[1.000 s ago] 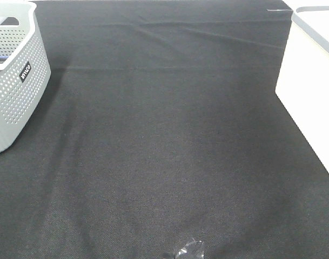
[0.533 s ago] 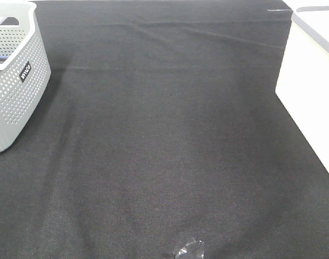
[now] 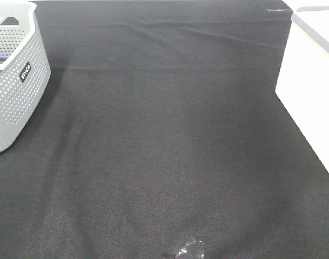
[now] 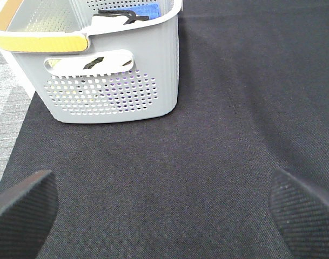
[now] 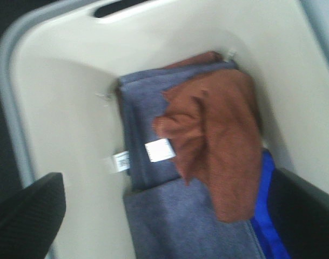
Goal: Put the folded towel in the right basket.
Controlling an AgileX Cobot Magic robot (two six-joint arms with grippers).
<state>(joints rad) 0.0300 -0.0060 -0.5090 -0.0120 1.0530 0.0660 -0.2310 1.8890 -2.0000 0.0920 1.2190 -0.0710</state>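
Gray perforated basket (image 3: 15, 91) sitting at the far left edge of the black tablecloth (image 3: 169, 135), small black label (image 3: 25, 70) showing on its side. Yellow band (image 4: 40, 42) running along one rim, blue item (image 4: 145, 12) and black item (image 4: 118, 14) lying inside, just beside each other. Crumpled clear plastic scrap (image 3: 188, 250) lying at the cloth's near edge, well apart from that basket. Gray floor (image 4: 5, 89) showing beside the cloth

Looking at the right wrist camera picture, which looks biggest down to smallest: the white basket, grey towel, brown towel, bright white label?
1. white basket
2. grey towel, partly hidden under the brown one
3. brown towel, close behind
4. bright white label
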